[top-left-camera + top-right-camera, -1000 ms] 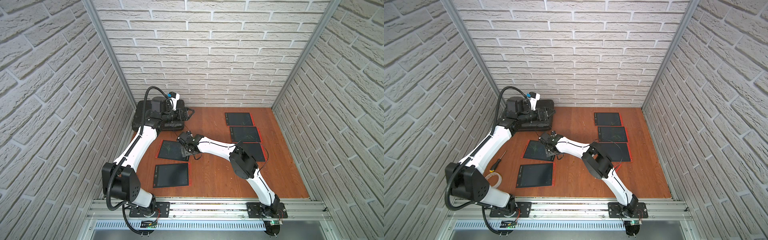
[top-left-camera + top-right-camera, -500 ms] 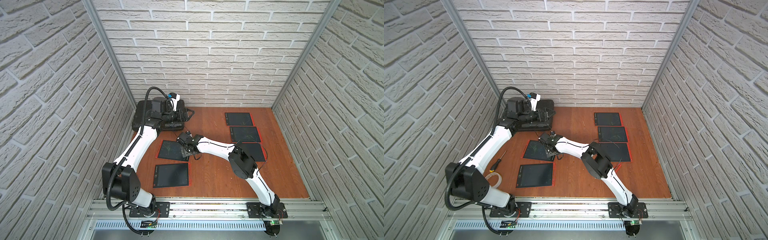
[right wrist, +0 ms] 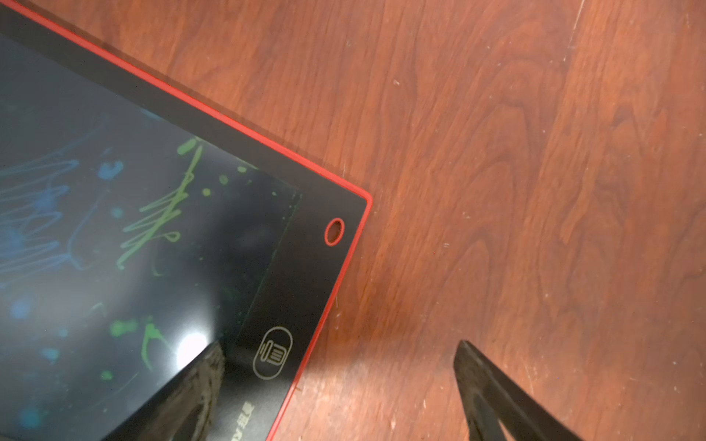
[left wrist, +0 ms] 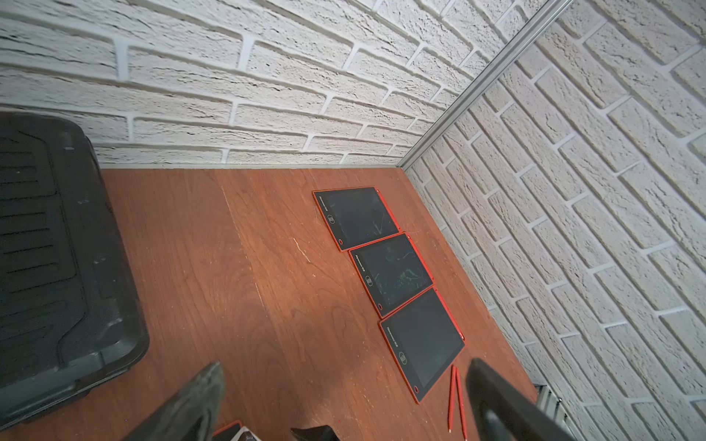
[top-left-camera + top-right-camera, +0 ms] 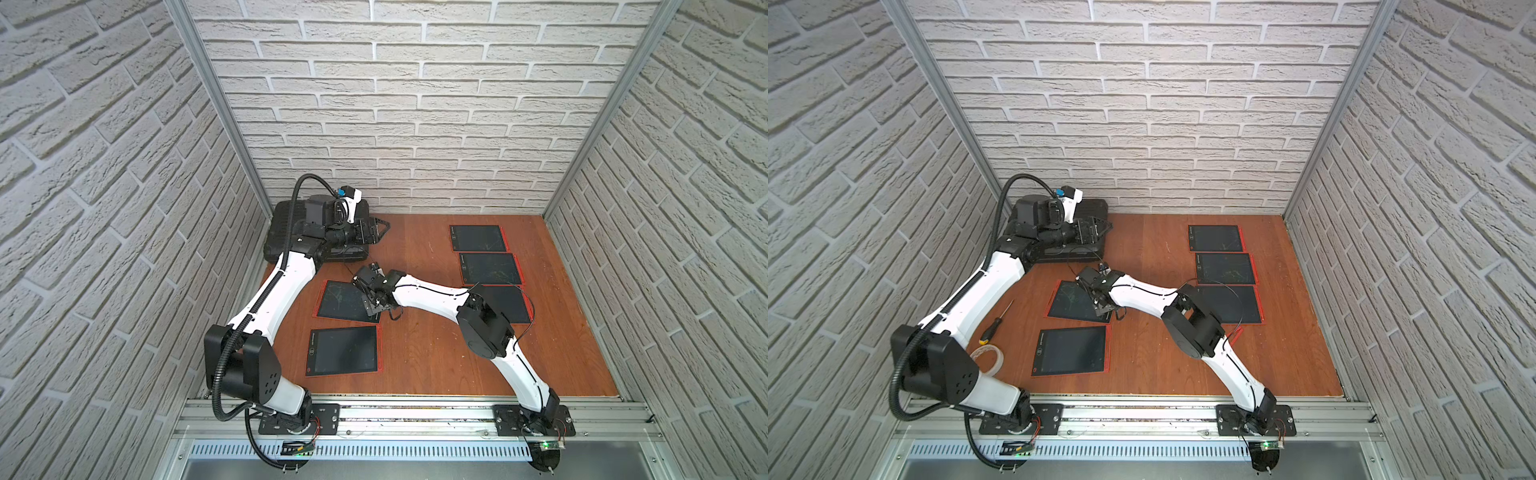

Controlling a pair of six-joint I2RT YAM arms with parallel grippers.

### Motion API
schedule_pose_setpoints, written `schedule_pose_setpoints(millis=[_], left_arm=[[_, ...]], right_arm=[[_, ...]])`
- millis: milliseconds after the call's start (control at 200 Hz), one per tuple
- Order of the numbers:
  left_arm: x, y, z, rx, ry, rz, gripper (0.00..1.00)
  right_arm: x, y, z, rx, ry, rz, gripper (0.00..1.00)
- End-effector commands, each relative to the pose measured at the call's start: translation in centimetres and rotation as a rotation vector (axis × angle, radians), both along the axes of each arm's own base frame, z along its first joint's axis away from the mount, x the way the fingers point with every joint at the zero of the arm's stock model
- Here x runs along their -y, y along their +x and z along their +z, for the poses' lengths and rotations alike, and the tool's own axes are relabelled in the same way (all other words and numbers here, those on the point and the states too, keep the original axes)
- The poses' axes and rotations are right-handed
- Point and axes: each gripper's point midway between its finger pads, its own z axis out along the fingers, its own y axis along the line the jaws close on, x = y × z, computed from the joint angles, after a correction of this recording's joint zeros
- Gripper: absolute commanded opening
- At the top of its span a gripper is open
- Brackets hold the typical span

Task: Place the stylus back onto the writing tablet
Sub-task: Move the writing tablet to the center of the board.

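The right gripper [image 5: 376, 307] hangs low over the 3 o'clock edge of a scribbled writing tablet [image 5: 340, 301], which lies tilted at 9 o'clock on the bench [image 5: 428, 353]. Its jaws are released and empty, 1 finger over the tablet's frame by the bin icon, the other over bare wood. The left gripper [image 5: 376, 230] hovers at 11 o'clock by the black case [image 5: 278, 249], jaws spread wide, grasping nothing. 2 red styluses [image 4: 456, 401] lie side by side on the bench around 4 o'clock. They are just beside the nearest tablet in a row of 3 tablets [image 5: 490, 268], well apart from both grippers.
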Motion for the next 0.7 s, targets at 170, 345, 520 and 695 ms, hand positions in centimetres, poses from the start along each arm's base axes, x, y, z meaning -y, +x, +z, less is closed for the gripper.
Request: schedule_pose_setpoints(millis=[170,345,520,695], left_arm=[[0.3,-0.1,1.0,0.037,0.012,-0.013,0.98],[0.4,-0.2,1.0,0.039,0.014,-0.014,0.98],[0.5,-0.2,0.9,0.039,0.018,-0.015,0.98],[0.6,-0.3,0.8,0.036,0.021,-0.019,0.98]], right_arm=[[7.0,-1.6,-2.0,-0.096,-0.164,-0.017,0.93],[9.8,-2.0,-1.9,-0.104,-0.184,-0.036,0.93],[12.2,-2.4,-1.6,-0.107,-0.214,-0.053,0.93],[14.4,-3.0,-1.6,-0.116,-0.25,-0.071,0.93]])
